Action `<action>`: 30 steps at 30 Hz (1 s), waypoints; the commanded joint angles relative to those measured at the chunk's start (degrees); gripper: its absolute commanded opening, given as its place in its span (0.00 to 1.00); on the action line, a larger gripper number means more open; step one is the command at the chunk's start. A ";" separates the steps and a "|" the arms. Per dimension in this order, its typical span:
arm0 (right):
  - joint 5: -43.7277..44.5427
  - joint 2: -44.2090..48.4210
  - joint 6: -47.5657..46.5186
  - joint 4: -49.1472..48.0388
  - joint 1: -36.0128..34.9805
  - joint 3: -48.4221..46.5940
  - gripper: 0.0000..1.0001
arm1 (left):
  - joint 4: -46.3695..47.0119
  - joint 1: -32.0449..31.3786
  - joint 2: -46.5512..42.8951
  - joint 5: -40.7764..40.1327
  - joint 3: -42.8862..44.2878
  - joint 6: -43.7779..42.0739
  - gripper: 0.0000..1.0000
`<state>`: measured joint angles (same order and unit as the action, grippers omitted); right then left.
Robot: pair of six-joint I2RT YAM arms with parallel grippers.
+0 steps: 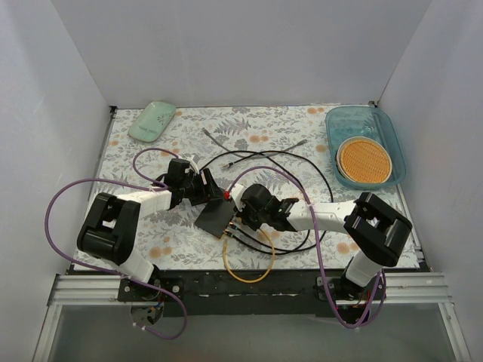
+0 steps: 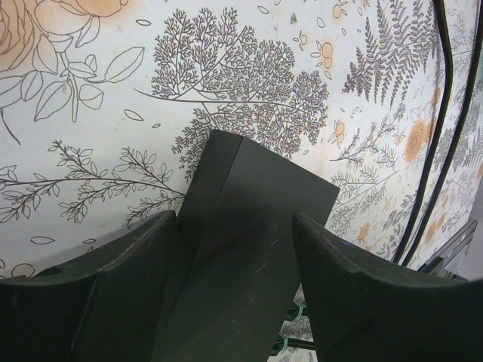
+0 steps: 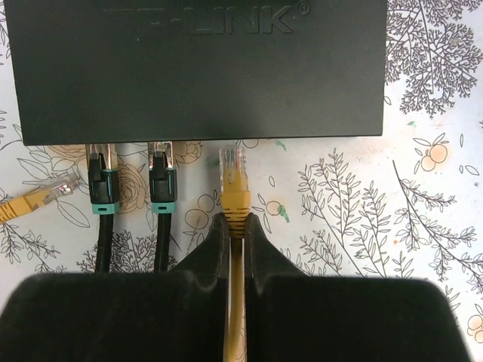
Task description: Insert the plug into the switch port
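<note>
Your right gripper (image 3: 238, 222) pinches the yellow cable (image 3: 235, 309) just behind the plug (image 3: 233, 170), which lies dead ahead of its fingertips, just short of the switch (image 3: 196, 75). The left gripper (image 2: 235, 234) straddles the switch, but whether it grips is unclear. Push straight, keeping the plug square.

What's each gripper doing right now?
Left gripper: jaws apart astride the switch; whether it grips cannot be told.
Right gripper: closed on the yellow plug, just short of the switch.
</note>
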<state>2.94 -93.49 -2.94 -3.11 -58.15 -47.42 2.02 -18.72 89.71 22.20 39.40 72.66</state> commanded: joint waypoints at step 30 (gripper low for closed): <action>-1.27 -0.81 1.18 -6.11 -1.26 -1.71 0.01 | -1.67 -0.09 1.34 1.27 0.42 -1.38 0.61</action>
<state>2.20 -94.39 -2.83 -4.49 -58.89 -47.48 2.07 -18.70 89.97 22.61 39.51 72.20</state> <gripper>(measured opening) 0.063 0.613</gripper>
